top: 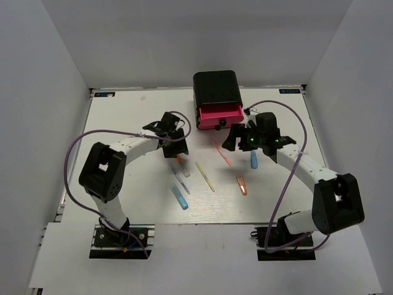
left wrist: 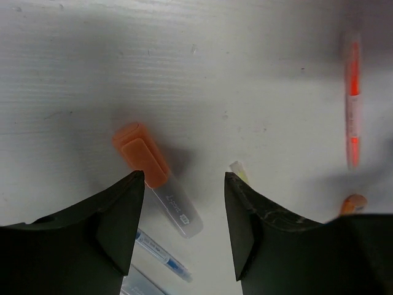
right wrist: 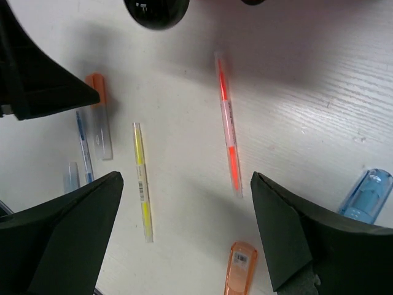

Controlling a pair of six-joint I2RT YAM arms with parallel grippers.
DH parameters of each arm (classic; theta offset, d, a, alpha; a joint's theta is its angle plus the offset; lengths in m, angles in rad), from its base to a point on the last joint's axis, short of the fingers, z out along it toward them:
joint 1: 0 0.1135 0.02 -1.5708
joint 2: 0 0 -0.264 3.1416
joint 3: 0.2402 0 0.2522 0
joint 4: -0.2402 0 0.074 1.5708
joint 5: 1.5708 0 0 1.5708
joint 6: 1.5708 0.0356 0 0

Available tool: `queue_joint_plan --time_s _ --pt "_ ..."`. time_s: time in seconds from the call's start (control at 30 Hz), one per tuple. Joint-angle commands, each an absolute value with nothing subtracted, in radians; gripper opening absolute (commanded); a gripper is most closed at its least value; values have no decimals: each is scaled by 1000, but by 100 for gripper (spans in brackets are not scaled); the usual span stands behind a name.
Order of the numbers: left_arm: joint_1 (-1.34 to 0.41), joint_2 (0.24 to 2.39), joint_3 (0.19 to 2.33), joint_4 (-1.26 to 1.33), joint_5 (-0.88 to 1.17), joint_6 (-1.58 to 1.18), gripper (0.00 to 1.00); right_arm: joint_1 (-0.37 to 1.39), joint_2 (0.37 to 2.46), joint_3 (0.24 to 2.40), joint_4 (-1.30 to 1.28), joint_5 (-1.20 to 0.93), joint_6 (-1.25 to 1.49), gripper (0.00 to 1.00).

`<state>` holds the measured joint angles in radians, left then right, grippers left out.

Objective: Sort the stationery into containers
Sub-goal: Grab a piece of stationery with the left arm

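The black cabinet (top: pixel 216 87) stands at the back, a pink drawer (top: pixel 217 114) pulled open. My left gripper (top: pixel 174 149) (left wrist: pixel 184 178) is open and empty just above an orange-capped marker (top: pixel 182 165) (left wrist: pixel 153 169). My right gripper (top: pixel 236 140) (right wrist: pixel 185 181) is open and empty, high in front of the drawer. Below it lie a thin orange pen (top: pixel 222 153) (right wrist: pixel 228 126), a thin yellow pen (top: pixel 204 176) (right wrist: pixel 142 181), an orange marker (top: pixel 242 185) (right wrist: pixel 241 269) and a blue marker (top: pixel 253 160) (right wrist: pixel 368 193). A blue-grey pen (top: pixel 181 182) (left wrist: pixel 161 255) and another blue marker (top: pixel 179 198) lie further forward.
The drawer's black knob (right wrist: pixel 156 12) sits at the top edge of the right wrist view. My left gripper's dark body (right wrist: pixel 37 80) shows at that view's left. Grey walls close in the white table (top: pixel 123 123) on three sides.
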<state>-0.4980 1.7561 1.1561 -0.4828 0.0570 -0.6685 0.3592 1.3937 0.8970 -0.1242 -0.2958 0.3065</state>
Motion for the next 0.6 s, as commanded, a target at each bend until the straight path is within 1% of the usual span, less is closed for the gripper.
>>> queue_joint_plan --time_s 0.0,0.1,0.4,0.47,0.57 --pt "-532 1787 1230 -632 -21 -660 65 345 1330 864 -100 -278 265 90" --pt "-558 1831 1276 -664 -48 -681 66 341 1295 828 -84 -268 273 90" --pt "-598 1884 1295 -696 -112 -713 66 321 1220 762 -57 -255 279 90" --pt "-607 1910 1304 -706 -123 -713 62 318 1210 758 -51 -258 276 90" --pt "-617 1921 1315 -716 -123 -713 50 311 1193 753 -55 -285 250 90"
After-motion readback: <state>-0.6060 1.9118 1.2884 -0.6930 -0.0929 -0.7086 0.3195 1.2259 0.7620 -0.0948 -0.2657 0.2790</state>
